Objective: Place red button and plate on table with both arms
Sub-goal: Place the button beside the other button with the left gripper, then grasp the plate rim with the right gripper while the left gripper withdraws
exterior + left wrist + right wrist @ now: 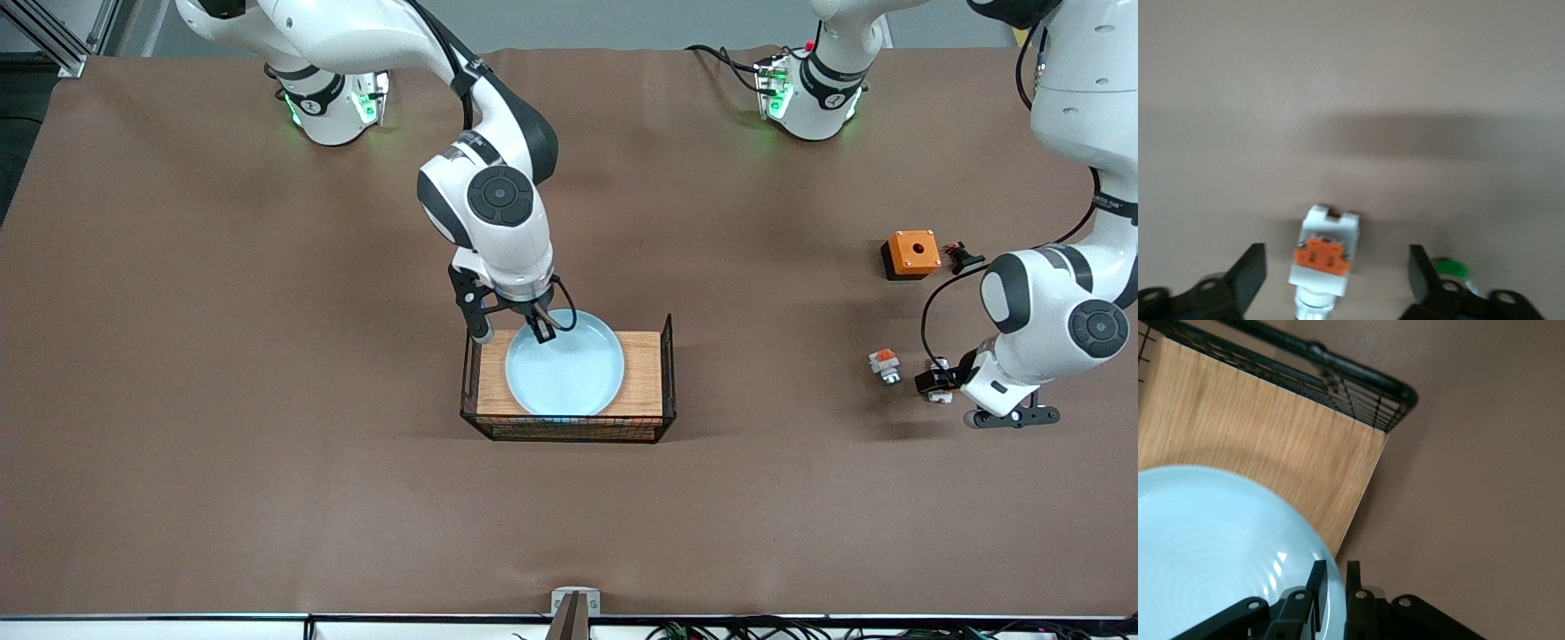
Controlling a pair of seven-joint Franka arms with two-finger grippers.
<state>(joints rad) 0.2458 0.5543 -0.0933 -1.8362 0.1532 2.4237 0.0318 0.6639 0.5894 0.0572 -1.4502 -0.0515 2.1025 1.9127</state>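
Note:
The pale blue plate (569,373) lies on the wood-topped wire rack (644,369) in the middle of the table (267,356). My right gripper (542,331) is closing on the plate's rim at the edge toward the robots. In the right wrist view the gripper (1335,570) has one finger inside the plate (1205,540) and one outside. My left gripper (933,382) is low over the table at the left arm's end. In the left wrist view it (1335,280) is open around the red button (1325,257), which lies on the table, white with an orange block.
A similar white-and-orange part (885,364) lies beside the left gripper, toward the rack. An orange cube box (911,253) and a small black part (962,258) lie farther from the front camera. A green-capped piece (1451,270) shows beside one left finger. The rack (1271,433) has raised wire ends.

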